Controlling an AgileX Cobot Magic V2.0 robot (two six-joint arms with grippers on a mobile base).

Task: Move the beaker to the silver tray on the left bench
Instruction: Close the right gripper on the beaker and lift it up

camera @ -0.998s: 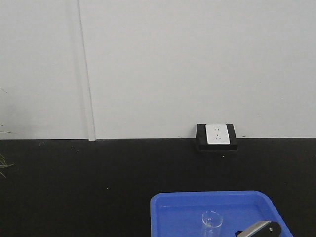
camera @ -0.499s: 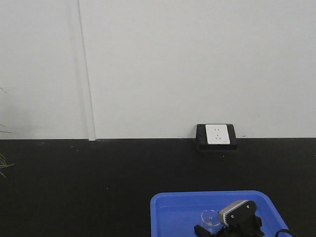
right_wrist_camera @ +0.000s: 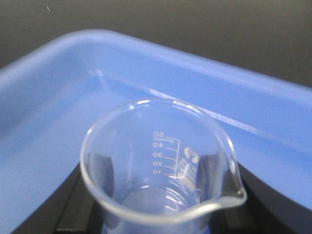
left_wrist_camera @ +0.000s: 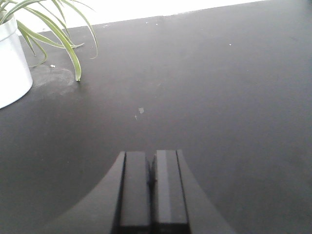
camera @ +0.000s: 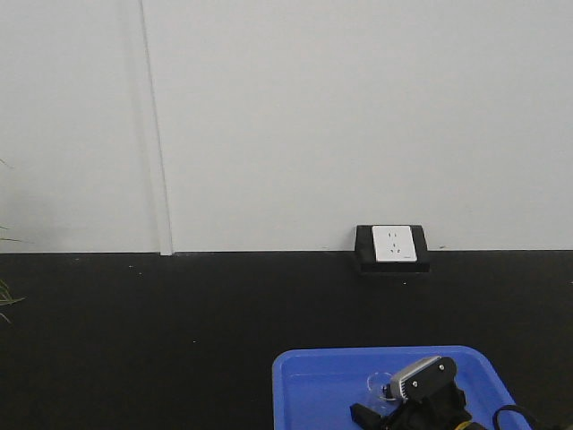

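Observation:
The small clear beaker (right_wrist_camera: 161, 161) is upright, starting to rise from the blue tray (right_wrist_camera: 44, 107), with printed volume marks and its pour lip toward the camera. My right gripper (right_wrist_camera: 158, 195) has a black finger against each side of the beaker, shut on it. In the front view the beaker (camera: 380, 383) shows just left of the right gripper's wrist (camera: 421, 394), near the frame's bottom edge. My left gripper (left_wrist_camera: 151, 163) is shut with nothing in it, hovering over a matte black bench top (left_wrist_camera: 219, 97). The silver tray is out of view.
The blue tray (camera: 313, 376) lies on a black counter (camera: 134, 340) against a white wall. A wall socket (camera: 394, 244) sits behind it. A white pot (left_wrist_camera: 12, 63) with a green plant stands at the far left in the left wrist view.
My right gripper came in from the lower right to the beaker, then shifted slightly left around it. The beaker is starting to rise from the blue tray.

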